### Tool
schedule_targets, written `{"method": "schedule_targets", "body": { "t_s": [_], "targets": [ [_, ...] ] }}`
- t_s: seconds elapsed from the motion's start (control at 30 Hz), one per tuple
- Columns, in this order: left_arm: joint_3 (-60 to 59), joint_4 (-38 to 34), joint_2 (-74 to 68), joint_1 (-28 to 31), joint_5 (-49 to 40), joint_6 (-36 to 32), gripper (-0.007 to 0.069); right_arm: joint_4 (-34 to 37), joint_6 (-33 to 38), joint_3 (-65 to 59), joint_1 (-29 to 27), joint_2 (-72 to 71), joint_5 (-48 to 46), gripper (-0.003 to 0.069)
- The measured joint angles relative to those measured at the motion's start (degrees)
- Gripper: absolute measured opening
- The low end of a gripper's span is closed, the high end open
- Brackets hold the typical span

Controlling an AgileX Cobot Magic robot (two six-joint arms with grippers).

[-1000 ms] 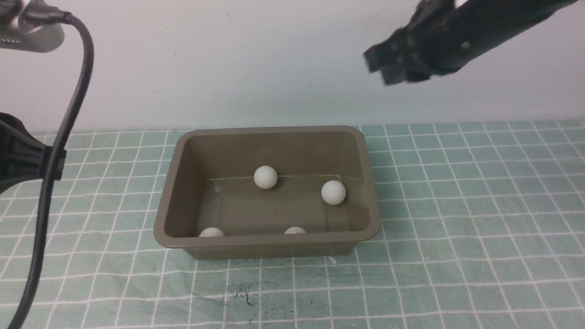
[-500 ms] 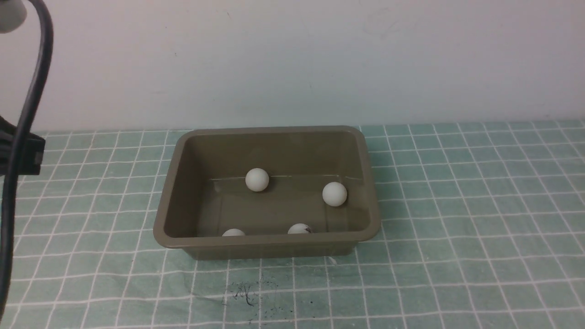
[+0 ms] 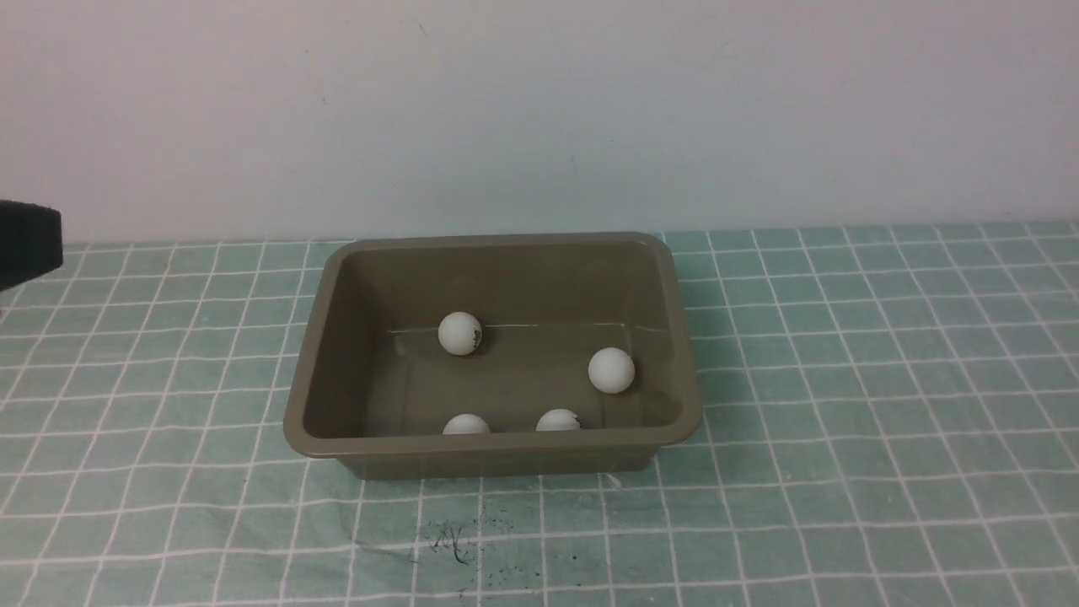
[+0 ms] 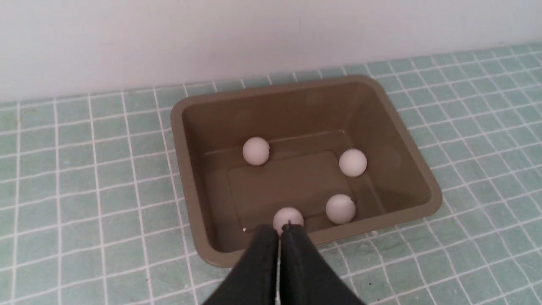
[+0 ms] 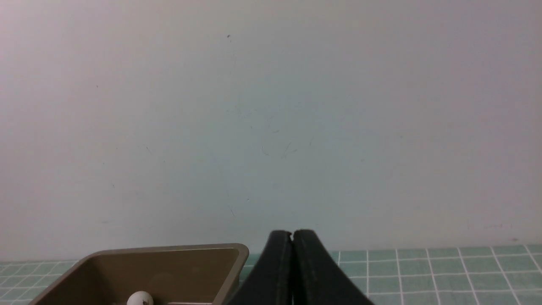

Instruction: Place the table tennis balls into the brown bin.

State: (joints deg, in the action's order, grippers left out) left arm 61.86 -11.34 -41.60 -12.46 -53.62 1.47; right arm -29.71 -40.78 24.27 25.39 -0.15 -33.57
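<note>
Our left gripper [image 4: 279,231] and right gripper [image 5: 292,234] sit clenched and empty; four table tennis balls [image 3: 611,370] lie inside the brown bin [image 3: 497,442].

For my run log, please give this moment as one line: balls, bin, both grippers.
table tennis balls: four, all inside brown bin | left gripper: shut, empty | right gripper: shut, empty | task: looks done

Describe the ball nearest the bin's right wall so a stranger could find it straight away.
Find the brown bin on the green checked cloth; four white balls lie inside. This ball sits alone beside the bin's right wall, midway front to back. It is the only one near that wall and shows no dark print, unlike the far-wall ball.
</note>
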Motion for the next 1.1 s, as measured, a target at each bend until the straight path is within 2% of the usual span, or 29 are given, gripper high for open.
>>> {"method": "schedule_targets", "body": {
  "t_s": [0.27,0.5,1.0,1.1],
  "targets": [
    [-17.47,-0.34,22.13,0.00,5.16,-0.05,-0.0005,0.00,-0.47,-0.07,0.00,0.11,-0.45,-0.0015],
    [-27.36,-0.89,36.22,0.00,6.14,-0.05,-0.0005,-0.18,-0.51,-0.07,0.00,0.11,-0.61,-0.0015],
    [-34.80,-1.59,41.24,0.00,6.21,-0.12,-0.0005,-0.18,-0.51,-0.07,0.00,0.11,-0.61,-0.0015],
    [-35.37,-0.38,41.31,0.00,7.66,-1.94,-0.0005,-0.18,-0.51,-0.07,0.00,0.11,-0.62,-0.0015]
  ]
}}
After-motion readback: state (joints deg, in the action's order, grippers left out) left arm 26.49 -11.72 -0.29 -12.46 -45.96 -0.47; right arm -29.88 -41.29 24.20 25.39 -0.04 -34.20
